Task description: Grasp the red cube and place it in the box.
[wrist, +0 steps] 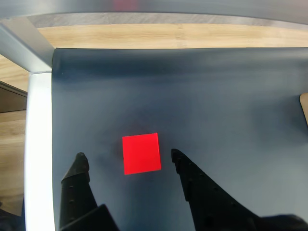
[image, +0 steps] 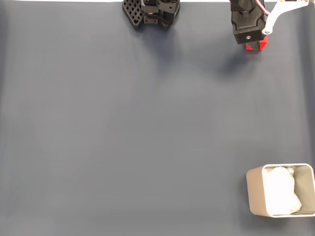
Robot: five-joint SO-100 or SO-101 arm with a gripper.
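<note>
**Technician A:** Report the gripper condition.

**Technician B:** In the wrist view the gripper is released: both black fingers stand spread, one at the 8 o'clock side of the frame and one at the 5 o'clock side. The red cube lies flat on the dark mat in the gap between the fingertips. A strip of mat is visible on each side of the cube, so neither finger touches it.

**Technician A:** Locate the cube in the fixed view.

**Technician B:** The cube sits near the 1 o'clock corner of the frame, mostly covered by the black arm housing above it. Only a small red portion shows below that housing. A white bracket projects from the arm at its 3 o'clock side.

**Technician A:** Locate the box.

**Technician B:** The box stands at the 5 o'clock corner of the fixed view, well apart from the cube. Its beige-grey walls are upright, its corners rounded, and a crumpled white lining fills the interior.

**Technician A:** Other items on the tabletop?

**Technician B:** A second arm's black gripper sits at 12 o'clock in the fixed view. In the wrist view a wooden surface shows past the far mat edge, with a pale metal frame along the 9 o'clock side.
</note>
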